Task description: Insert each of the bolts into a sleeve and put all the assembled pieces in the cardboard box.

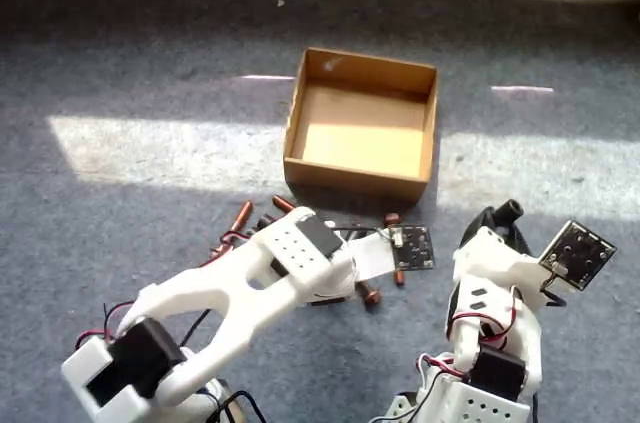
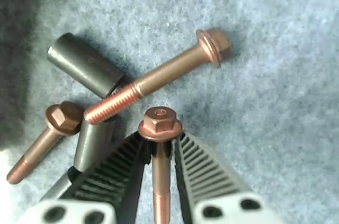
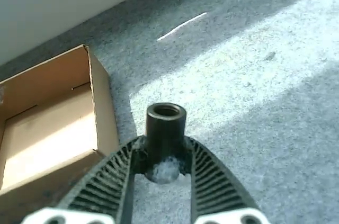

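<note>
The left pincer (image 2: 160, 139) is clenched on a bolt (image 2: 160, 124) by its shank, with the head just past the tips. The thread of a loose bolt (image 2: 164, 73) lies just beside that head and a spare sleeve (image 2: 85, 64) is near, so lifting may drag them. The thin shank could also swivel in the grip. The right pincer (image 3: 165, 149) grasps a sleeve (image 3: 166, 121) by its lower end, near the box (image 3: 100, 102). A skewed push from the bolt could tip it loose.
</note>
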Controlling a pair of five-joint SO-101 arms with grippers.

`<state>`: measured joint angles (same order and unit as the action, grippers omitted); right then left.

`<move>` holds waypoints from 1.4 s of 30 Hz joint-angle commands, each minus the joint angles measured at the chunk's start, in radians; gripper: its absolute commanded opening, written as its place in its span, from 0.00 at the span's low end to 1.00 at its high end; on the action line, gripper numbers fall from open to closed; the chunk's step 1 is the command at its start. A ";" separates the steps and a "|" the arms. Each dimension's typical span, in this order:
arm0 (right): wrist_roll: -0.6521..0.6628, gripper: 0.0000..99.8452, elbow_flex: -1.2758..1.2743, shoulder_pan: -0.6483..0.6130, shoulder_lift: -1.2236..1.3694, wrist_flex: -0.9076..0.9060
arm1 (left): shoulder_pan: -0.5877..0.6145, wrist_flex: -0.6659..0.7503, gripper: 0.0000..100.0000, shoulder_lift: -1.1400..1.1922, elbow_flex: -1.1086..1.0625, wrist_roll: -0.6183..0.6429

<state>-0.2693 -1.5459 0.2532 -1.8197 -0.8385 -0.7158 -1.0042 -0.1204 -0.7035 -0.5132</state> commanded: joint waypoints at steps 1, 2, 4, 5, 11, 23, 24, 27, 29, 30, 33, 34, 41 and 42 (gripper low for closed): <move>0.014 0.01 0.008 0.010 -0.016 0.028 | -0.010 -0.009 0.01 -0.228 -0.067 0.020; 0.014 0.01 0.008 0.010 -0.016 0.028 | -0.010 -0.009 0.01 -0.272 -0.085 0.038; 0.014 0.01 0.008 0.010 -0.016 0.028 | 0.004 -0.009 0.01 -0.354 -0.116 0.086; 0.014 0.01 0.008 0.010 -0.016 0.028 | 0.013 -0.009 0.01 -0.394 -0.130 0.107; 0.014 0.01 0.008 0.004 -0.016 0.028 | 0.088 -0.009 0.01 -0.630 -0.203 0.172; 0.015 0.01 0.008 -0.151 -0.016 0.028 | 0.202 -0.008 0.01 -1.116 -0.343 0.377; 0.015 0.01 0.008 -0.163 -0.016 0.028 | 0.209 -0.008 0.01 -1.152 -0.352 0.391; 0.017 0.01 0.008 -0.194 -0.016 0.028 | 0.217 -0.008 0.01 -1.245 -0.378 0.413; 0.017 0.01 0.008 -0.216 -0.016 0.028 | 0.211 -0.008 0.01 -1.297 -0.398 0.411; 0.017 0.01 0.008 -0.226 -0.016 0.028 | 0.211 0.000 0.01 -1.319 -0.409 0.413; 0.017 0.01 0.005 -0.272 -0.016 0.028 | 0.213 0.048 0.01 -1.379 -0.456 0.414; 0.017 0.01 0.005 -0.289 -0.016 0.028 | 0.213 0.060 0.01 -1.395 -0.469 0.416; 0.017 0.01 -0.015 -0.377 -0.016 0.028 | 0.219 0.071 0.01 -1.483 -0.475 0.572; 0.017 0.01 -0.015 -0.386 -0.016 0.028 | 0.219 0.080 0.01 -1.492 -0.481 0.577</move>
<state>-0.2647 -1.5689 -0.0982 -1.8197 -0.8385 -0.5117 -0.9720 -1.5689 -1.1930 0.0008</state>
